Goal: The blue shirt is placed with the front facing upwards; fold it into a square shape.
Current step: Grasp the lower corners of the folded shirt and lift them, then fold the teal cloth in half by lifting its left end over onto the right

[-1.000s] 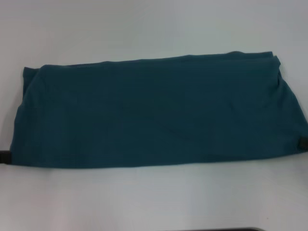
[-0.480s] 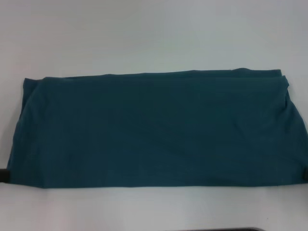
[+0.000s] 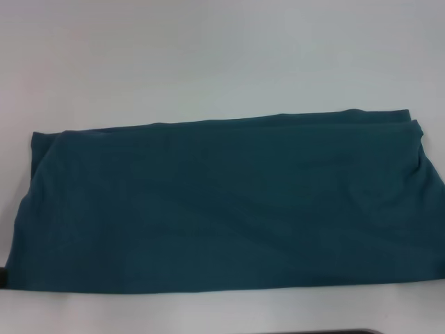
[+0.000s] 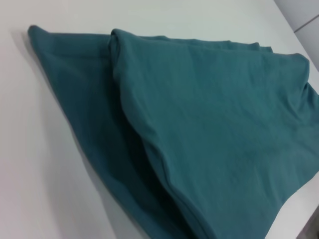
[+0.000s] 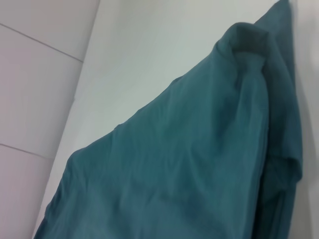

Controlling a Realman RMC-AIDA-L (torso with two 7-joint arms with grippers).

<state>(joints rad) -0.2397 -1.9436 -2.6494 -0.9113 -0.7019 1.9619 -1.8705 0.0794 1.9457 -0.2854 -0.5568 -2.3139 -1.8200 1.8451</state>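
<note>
Viewing our blue shirt (image 3: 222, 205) folded into a wide band across the lower head frame on the white table (image 3: 222, 56), plain side up, our grippers' grip cannot be told.

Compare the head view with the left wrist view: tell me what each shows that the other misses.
Only the head view shows the blue shirt whole, a wide band folded across the white table, with a sliver of dark hardware at its near left corner.

Only the left wrist view shows the shirt's layers up close: an upper fold lying over a lower one that sticks out beside it.

Both show plain teal cloth with no lettering, on the table.
</note>
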